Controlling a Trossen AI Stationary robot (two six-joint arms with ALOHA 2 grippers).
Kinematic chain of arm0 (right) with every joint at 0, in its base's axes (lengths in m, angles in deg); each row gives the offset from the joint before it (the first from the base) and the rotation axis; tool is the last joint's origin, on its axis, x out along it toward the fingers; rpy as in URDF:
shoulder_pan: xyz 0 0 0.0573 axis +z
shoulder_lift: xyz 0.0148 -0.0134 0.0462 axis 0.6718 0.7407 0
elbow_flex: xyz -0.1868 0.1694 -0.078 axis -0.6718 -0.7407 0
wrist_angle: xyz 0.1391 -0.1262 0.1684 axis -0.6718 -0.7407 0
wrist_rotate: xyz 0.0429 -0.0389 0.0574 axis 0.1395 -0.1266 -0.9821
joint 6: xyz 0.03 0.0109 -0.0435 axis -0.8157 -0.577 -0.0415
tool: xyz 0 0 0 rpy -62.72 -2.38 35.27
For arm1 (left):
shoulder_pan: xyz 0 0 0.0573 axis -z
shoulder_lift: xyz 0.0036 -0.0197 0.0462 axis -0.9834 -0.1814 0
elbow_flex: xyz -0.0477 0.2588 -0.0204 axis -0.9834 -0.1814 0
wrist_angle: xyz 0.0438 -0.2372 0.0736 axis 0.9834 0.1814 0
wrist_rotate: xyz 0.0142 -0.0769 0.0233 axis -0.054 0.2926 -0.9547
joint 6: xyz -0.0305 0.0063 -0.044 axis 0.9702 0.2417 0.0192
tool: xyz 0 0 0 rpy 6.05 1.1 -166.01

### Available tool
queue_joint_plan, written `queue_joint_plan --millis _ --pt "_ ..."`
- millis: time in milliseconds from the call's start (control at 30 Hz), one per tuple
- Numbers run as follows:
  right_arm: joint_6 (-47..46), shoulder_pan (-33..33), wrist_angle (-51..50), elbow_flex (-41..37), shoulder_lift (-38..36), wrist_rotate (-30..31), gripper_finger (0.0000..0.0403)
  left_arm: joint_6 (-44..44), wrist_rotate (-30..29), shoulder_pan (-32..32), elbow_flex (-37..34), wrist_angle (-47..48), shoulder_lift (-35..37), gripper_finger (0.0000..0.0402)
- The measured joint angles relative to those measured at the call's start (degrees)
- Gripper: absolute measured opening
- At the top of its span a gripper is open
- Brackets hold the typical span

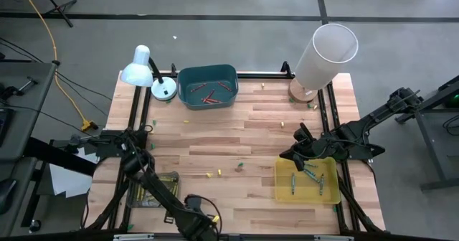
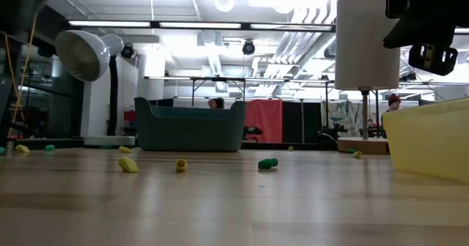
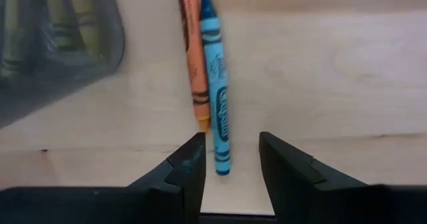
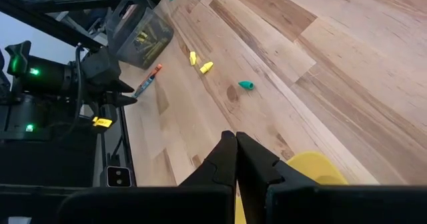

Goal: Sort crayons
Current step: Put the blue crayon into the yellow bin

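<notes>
A blue crayon [image 3: 217, 97] and an orange crayon [image 3: 192, 57] lie side by side on the wooden table near its front edge. My left gripper [image 3: 230, 147] points down over them. It is open, with the blue crayon's near end between its fingers and a gap on each side. Red and orange crayons lie in the teal bin [image 1: 208, 87], yellow ones in the clear tray [image 1: 153, 188], and green and blue ones in the yellow tray [image 1: 307, 180]. My right gripper [image 4: 235, 159] hangs shut above the yellow tray's far left corner.
Small yellow and green bits [image 1: 210, 173] [image 1: 240, 167] lie loose mid-table. A white desk lamp [image 1: 143, 69] stands at the back left. A tall white cylinder on a base [image 1: 326, 54] stands at the back right. Bare wood lies between the trays.
</notes>
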Motion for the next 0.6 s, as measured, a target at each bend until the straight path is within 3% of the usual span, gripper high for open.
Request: queue_joint_plan --millis 433,600 --pt "0.0 0.0 -0.2 0.0 0.0 0.0 0.0 -2.8 2.9 -0.3 -4.5 -6.2 1.0 0.0103" --pt "0.0 0.1 -0.4 0.0 0.0 0.0 0.0 -5.3 2.7 -0.5 -4.5 -7.2 0.9 0.0052"
